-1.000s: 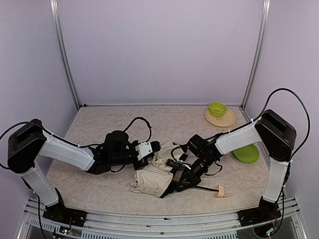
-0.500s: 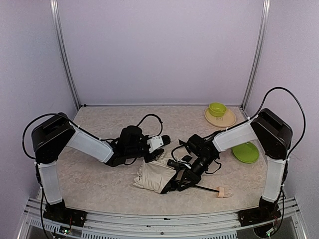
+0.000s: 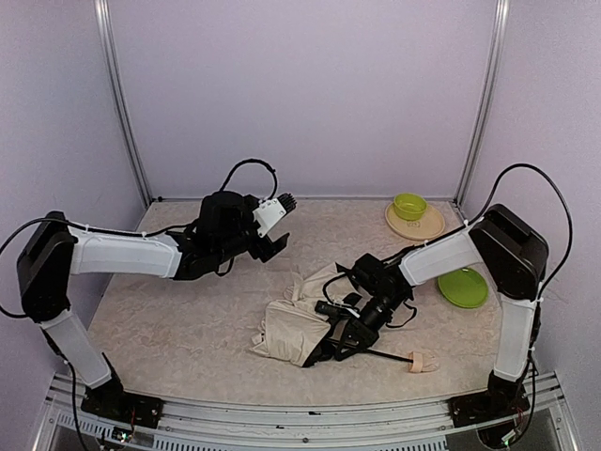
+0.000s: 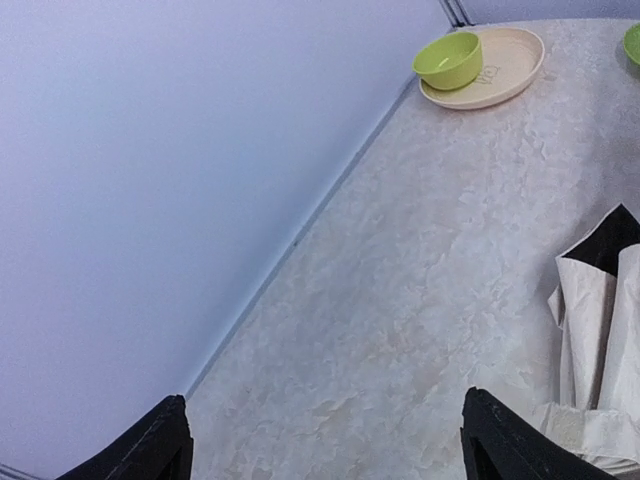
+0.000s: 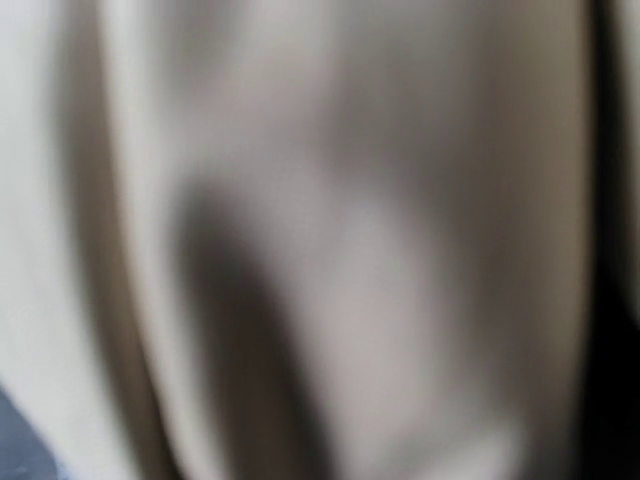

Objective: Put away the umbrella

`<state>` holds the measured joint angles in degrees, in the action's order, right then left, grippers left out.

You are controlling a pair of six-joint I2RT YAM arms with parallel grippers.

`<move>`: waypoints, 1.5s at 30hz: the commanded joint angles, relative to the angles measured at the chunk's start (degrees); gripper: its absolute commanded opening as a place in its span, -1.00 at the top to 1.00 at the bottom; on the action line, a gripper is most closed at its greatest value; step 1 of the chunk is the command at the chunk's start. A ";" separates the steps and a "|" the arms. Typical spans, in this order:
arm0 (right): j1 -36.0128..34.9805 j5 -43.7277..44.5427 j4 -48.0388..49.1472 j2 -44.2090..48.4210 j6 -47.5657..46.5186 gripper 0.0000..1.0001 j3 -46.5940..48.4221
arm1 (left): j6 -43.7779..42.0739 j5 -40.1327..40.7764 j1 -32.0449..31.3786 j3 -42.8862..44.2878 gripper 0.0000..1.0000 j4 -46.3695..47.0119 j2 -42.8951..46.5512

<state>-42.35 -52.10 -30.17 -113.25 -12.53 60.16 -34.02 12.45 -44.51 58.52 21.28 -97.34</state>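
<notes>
Lying crumpled near the middle of the table [image 3: 169,329], the umbrella [image 3: 291,329] shows cream folds bunched to the left and its beige handle [image 3: 421,361] pointing near-right. The left gripper [image 3: 270,246] hangs above the table just left of the middle, jaws spread wide and holding nothing. The right gripper [image 3: 340,340] is low among the ribs, jaws pressed together; whether they pinch cloth or shaft cannot be told. With only one arm at it, the loose canopy could slip or splay, and a descending left arm could snag a fold. The left wrist view reveals the black lining and a green bowl [image 4: 448,60] sitting on a plate [image 4: 510,70]; the right wrist view offers only blurred cream fabric, apparently right against the lens.
</notes>
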 commanded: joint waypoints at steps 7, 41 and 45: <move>0.34 3.94 -4.78 -3.73 -0.53 1.00 2.31 | -5.05 -10.33 -21.82 -6.66 -0.76 -30.66 17.52; 5.11 1.91 2.69 12.61 1.76 0.25 0.86 | -3.13 -21.88 -18.06 7.23 -0.03 -54.05 -19.94; 9.11 4.18 -0.80 19.19 2.22 0.07 -0.42 | -1.18 -18.33 -20.72 3.33 -0.10 -50.60 -17.36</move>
<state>-36.36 -47.88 -31.64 -100.33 -10.79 60.03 -39.18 -2.94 -62.59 68.38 -19.14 -111.61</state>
